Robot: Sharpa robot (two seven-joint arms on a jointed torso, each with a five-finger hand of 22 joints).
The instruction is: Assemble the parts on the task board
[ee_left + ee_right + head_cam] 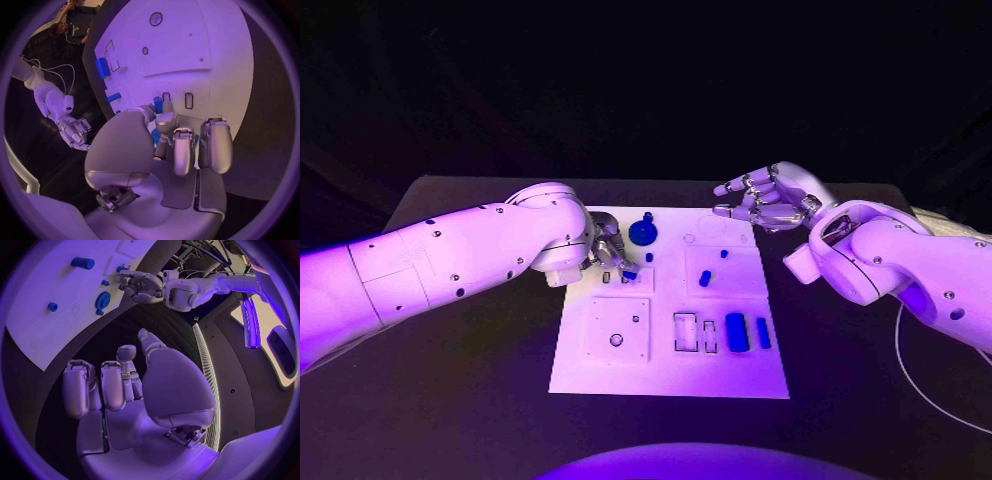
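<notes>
**Board partly filled, left hand holding a blue part**

On the black table (459,400), a flat white rectangular task board (668,375) with shallow recesses. In the near row: a long rounded blue peg (736,331) lying loose on the board, a thinner blue bar (763,333) just beside it toward the board's right edge, and two outlined slots (685,332) to their left with nothing blue in them. Near the middle, a short blue pin (705,278) sitting in a square recess. At the far edge, a round blue gear-like disc (643,233) with a small blue stub just beyond it.

Left hand (607,252) lowered over the board's far left part, fingers curled down, pinching a small blue piece (157,106) between thumb and fingertips, the piece held clear above the board beside two small rectangular slots.

Right hand (764,202) raised off the board's far right corner, well apart from every part, fingers loosely bent and spread, holding nothing.
</notes>
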